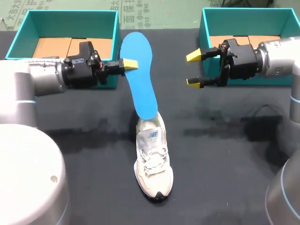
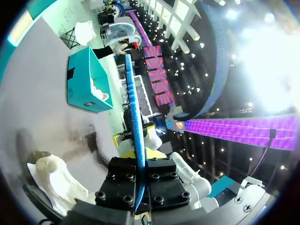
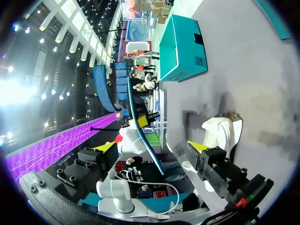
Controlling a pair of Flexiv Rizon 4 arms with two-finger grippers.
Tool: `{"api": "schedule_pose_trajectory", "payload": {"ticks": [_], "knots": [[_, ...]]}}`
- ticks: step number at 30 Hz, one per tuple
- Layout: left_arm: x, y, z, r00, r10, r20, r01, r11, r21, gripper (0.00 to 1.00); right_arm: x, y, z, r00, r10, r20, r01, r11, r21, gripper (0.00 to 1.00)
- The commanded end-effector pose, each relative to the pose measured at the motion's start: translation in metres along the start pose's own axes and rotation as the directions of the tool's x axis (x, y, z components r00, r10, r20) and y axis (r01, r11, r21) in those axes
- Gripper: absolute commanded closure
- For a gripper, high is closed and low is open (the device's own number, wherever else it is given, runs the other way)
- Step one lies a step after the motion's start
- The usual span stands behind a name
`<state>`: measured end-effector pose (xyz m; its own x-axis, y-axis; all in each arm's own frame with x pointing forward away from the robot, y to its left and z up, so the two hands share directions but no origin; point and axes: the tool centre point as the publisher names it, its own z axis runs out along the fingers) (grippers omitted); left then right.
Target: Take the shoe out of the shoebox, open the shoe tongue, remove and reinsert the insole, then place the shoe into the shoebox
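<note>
The left arm (image 1: 33,79) and right arm (image 1: 281,51) are thick rounded tubes of silver-grey metal, each ringed by a thin light-blue band. Each ends in a black boxy wrist with thin cables. The left gripper (image 1: 130,64) and right gripper (image 1: 193,69) have yellow wedge tips, and black screws stud the left one's finger mounts (image 2: 124,185).
</note>
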<state>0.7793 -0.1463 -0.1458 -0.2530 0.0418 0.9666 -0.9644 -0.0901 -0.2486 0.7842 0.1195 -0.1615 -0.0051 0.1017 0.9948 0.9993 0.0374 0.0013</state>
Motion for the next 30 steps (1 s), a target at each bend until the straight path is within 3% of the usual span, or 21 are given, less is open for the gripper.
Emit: {"api": "schedule_pose_trajectory", "payload": {"ticks": [1, 10, 30], "knots": [[0.001, -0.002, 0.000, 0.995, -0.093, 0.026, 0.095, 0.994, -0.049, 1.00, 0.000, 0.000, 0.001, 1.000, 0.000, 0.003, 0.000, 1.000, 0.000, 0.00], [-0.001, -0.003, 0.003, 0.979, -0.200, 0.037, 0.201, 0.978, -0.049, 1.00, 0.000, 0.000, 0.001, 1.000, 0.000, 0.003, 0.000, 1.000, 0.000, 0.00], [-0.008, -0.007, 0.021, 0.965, -0.258, 0.057, 0.260, 0.965, -0.042, 1.00, 0.000, 0.000, 0.001, 1.000, 0.000, 0.003, 0.000, 1.000, 0.000, 0.00]]}}
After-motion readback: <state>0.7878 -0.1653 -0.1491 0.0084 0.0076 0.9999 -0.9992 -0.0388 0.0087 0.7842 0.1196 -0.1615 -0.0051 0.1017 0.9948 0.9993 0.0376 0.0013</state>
